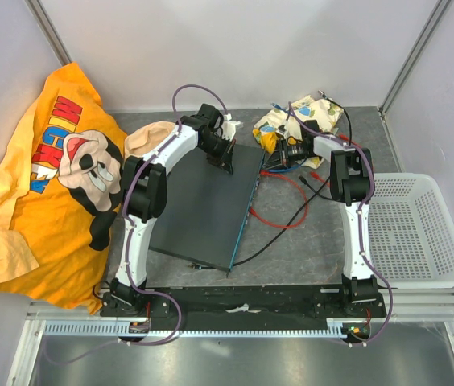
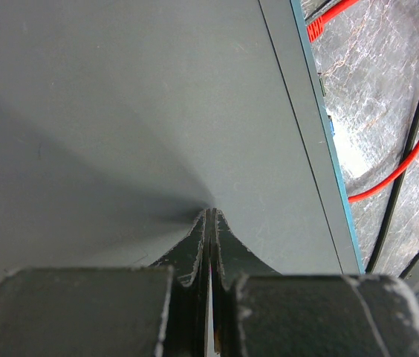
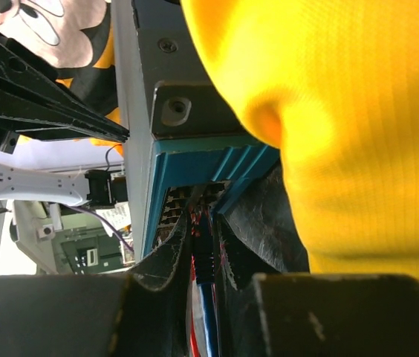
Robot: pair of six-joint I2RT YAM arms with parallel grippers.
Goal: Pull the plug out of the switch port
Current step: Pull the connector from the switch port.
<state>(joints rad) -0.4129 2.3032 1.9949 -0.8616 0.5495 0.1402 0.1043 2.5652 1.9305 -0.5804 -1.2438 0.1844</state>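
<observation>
Large flat dark grey rectangular metal switch (image 1: pixel 203 209) lies on grey surface (image 1: pixel 307 257) between arms, thin teal socket edge (image 3: pixel 195 160) facing right.

Left gripper (image 2: pixel 209 216) clenched, nothing between fingers, tips pressing on switch's flat top near far corner.

Right gripper (image 3: pixel 203 219) at far end of teal socket edge, grasping small plug (image 3: pixel 203 260) on blue cable at socket row (seated or not: cannot tell).

Red cable (image 2: pixel 388 186) and black cable (image 2: pixel 417 126) loop on surface just right of switch. Yellow cloth (image 3: pixel 328 111) crowds right wrist view.
</observation>
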